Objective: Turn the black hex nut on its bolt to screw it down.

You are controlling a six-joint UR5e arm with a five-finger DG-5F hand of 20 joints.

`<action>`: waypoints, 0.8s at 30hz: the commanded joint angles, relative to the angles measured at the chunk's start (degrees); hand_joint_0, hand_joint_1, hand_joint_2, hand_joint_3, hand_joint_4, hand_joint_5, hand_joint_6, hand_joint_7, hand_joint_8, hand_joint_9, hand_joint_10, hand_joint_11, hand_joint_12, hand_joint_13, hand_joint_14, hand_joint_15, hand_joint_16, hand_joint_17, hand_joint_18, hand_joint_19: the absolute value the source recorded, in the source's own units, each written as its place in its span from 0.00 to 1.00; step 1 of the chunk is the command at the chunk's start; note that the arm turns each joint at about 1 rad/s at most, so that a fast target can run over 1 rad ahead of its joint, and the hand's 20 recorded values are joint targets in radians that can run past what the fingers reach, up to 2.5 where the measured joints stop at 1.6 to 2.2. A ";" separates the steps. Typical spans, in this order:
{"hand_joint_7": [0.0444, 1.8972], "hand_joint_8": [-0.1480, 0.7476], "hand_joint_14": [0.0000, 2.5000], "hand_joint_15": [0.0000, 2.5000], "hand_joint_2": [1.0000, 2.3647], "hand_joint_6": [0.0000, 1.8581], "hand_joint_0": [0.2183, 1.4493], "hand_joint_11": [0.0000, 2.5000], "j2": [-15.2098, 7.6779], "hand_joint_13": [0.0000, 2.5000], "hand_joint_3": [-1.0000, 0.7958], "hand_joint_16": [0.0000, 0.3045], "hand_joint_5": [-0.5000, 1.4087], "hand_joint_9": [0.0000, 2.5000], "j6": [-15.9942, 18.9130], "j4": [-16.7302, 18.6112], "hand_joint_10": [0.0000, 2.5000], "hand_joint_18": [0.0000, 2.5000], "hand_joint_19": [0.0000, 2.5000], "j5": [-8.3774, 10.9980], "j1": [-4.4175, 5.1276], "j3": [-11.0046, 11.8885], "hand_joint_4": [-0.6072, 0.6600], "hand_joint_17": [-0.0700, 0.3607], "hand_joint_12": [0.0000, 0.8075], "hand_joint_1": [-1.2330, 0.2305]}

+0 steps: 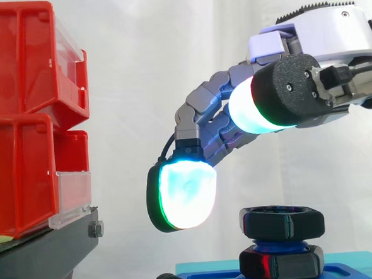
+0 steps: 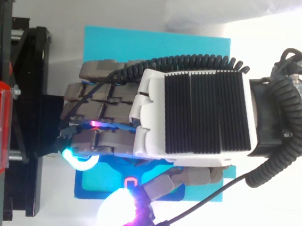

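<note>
Side view – robot hand: the robot hand (image 1: 312, 40) reaches in from the right. Its fingers arch downward and its thumb is held apart from them; nothing is held between them.
Side view – lowest fingertip: the cyan-white pad (image 1: 184, 193) hangs to the left of the black hex nut (image 1: 281, 223). Its lower edge is about level with the nut's top half, and a clear gap shows between pad and nut.
Side view – nut: it sits on the upright blue bolt (image 1: 277, 242), just above a second black hex piece (image 1: 281, 263) at the foot, so little of the screwing down looks still to be done.
Side view – key relation: the nut lies below the arch of the fingers, toward the wrist from the lit pad. The bolt's axis runs straight up – the turning has to go round that vertical line.
Top view – robot hand: the palm's back (image 2: 193, 117) covers the middle of the blue base (image 2: 93, 185), which rests on the teal surface (image 2: 157, 44). The fingers point toward the black stand (image 2: 28, 106), and the white thumb pad (image 2: 119, 212) juts out to the near side.
Top view – judgement: the fingers and thumb straddle the place where the bolt should stand, so lowering and closing them would probably bracket the nut.
Depth: from the side alone I cannot tell whether the pads line up with the nut's flats.
</note>
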 commanded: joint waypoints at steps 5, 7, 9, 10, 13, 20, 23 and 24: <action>0.34 0.53 0.00 0.03 0.00 0.42 0.20 0.14 0.00 0.21 0.28 0.13 0.14 0.20 -0.79 -0.50 0.00 0.15 0.01 -1.54 -0.39 0.00 0.72 0.37 0.41 0.65; 0.34 0.53 0.00 0.03 0.00 0.42 0.20 0.14 0.09 0.21 0.28 0.13 0.14 0.20 -0.88 -0.76 0.00 0.15 0.02 -1.72 -0.48 0.00 0.73 0.37 0.41 0.65; 0.34 0.53 0.00 0.03 0.00 0.42 0.21 0.14 0.00 0.21 0.28 0.13 0.14 0.20 -0.88 -1.02 0.00 0.16 0.01 -1.80 -0.48 0.00 0.73 0.37 0.42 0.65; 0.34 0.53 0.00 0.03 0.00 0.42 0.21 0.14 0.00 0.21 0.28 0.13 0.14 0.20 -1.05 -1.29 0.00 0.16 0.01 -1.89 -0.57 0.00 0.73 0.37 0.42 0.65; 0.33 0.53 0.00 0.03 0.00 0.42 0.21 0.14 0.00 0.21 0.28 0.13 0.14 0.20 -2.28 -1.38 0.00 0.16 0.01 -1.89 -0.75 0.00 0.73 0.37 0.41 0.65; 0.33 0.53 0.00 0.03 0.00 0.42 0.21 0.14 0.00 0.22 0.28 0.13 0.14 0.20 -3.87 -4.89 0.00 0.16 0.02 -2.51 -1.27 0.00 0.73 0.37 0.41 0.65; 0.33 0.53 0.00 0.03 0.00 0.42 0.21 0.14 0.00 0.22 0.28 0.13 0.14 0.20 -4.22 -6.39 0.00 0.17 0.02 -2.59 -1.54 0.00 0.73 0.37 0.42 0.65; 0.33 0.53 0.00 0.04 0.00 0.42 0.21 0.15 0.00 0.22 0.28 0.13 0.14 0.20 -4.13 -6.39 0.00 0.17 0.02 -2.59 -1.62 0.00 0.73 0.37 0.42 0.65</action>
